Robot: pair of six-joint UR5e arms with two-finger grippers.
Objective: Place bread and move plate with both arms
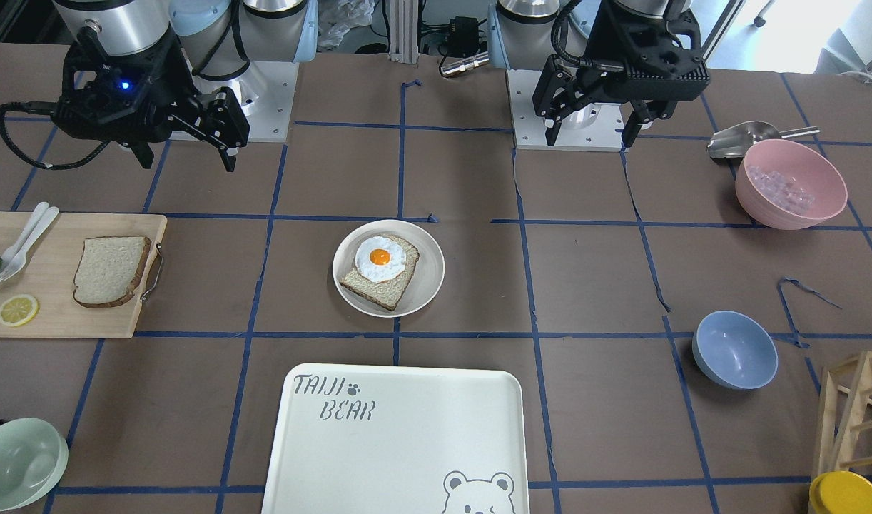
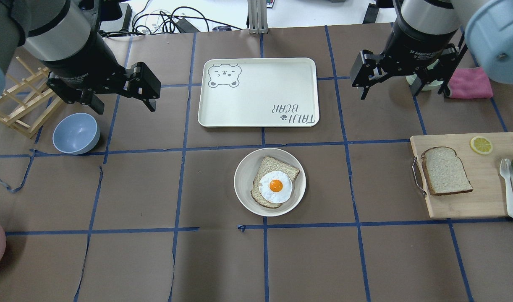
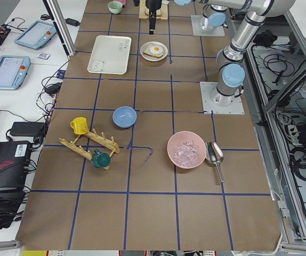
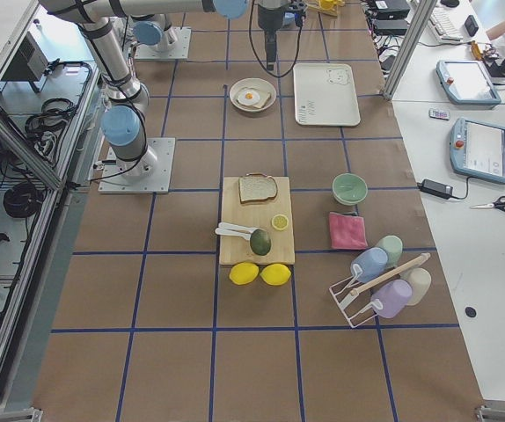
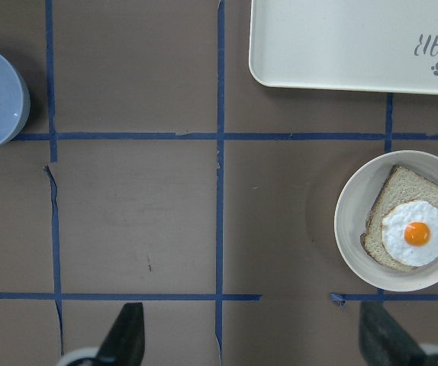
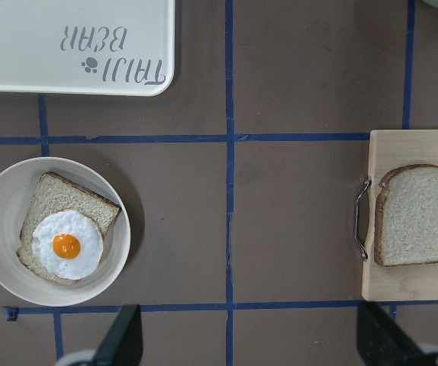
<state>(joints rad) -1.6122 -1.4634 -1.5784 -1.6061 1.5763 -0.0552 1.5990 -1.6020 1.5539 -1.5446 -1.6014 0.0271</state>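
Note:
The plain bread slice (image 1: 111, 270) lies on a wooden cutting board (image 1: 58, 314); it also shows in the overhead view (image 2: 446, 170) and the right wrist view (image 6: 417, 215). The round cream plate (image 1: 427, 285) sits mid-table and holds a slice topped with a fried egg (image 1: 380, 260); the plate also shows in the overhead view (image 2: 244, 180). My left gripper (image 2: 125, 107) hangs open and empty, high above the table near the blue bowl. My right gripper (image 2: 388, 92) hangs open and empty, beyond the board and to the side of the tray.
A large white bear-print tray (image 2: 256, 96) lies beyond the plate. A blue bowl (image 2: 76, 133) and a wooden rack (image 2: 21, 109) are on my left. A pink bowl (image 1: 791, 184) with a metal scoop, a green bowl (image 1: 18, 464) and a pink cloth (image 2: 470, 84) stand around.

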